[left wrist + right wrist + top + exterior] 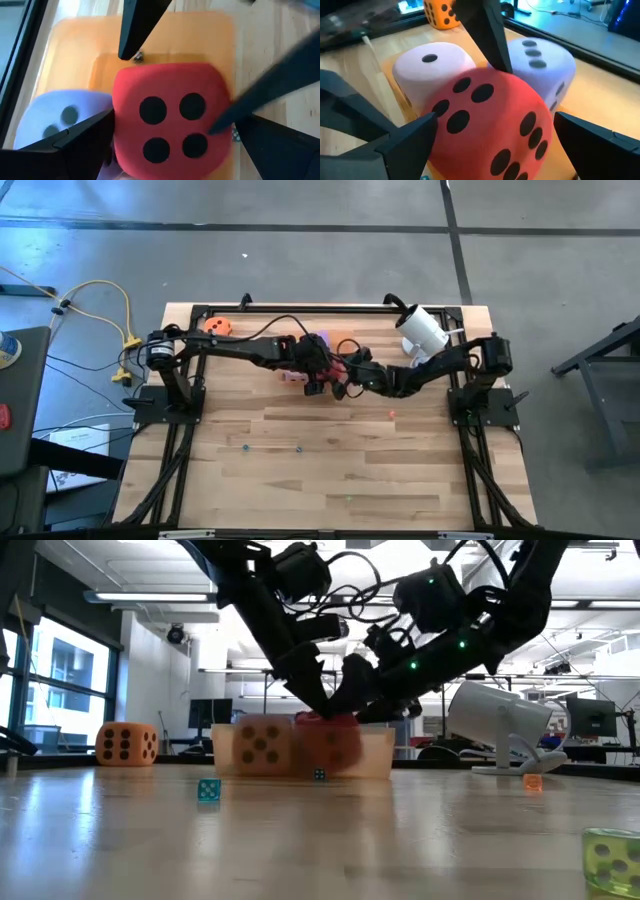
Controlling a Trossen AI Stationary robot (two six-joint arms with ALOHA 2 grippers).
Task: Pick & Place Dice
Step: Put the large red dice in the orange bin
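We see both grippers, left gripper (165,130) and right gripper (495,135), spread wide around the red die (490,125) over the tray (70,60); closing together risks fingers colliding.

Around me: grey concrete floor (300,240) with dark seam lines crossing. Yellow cable (100,305) lies on floor beside my table, near black cables. Light wooden tabletop (330,460) in black metal frame. In low view, I see big window (60,680) at side, bright daylight. Long ceiling lamp (150,597) overhead, white beams. Dark monitors (590,718) on desks far behind.
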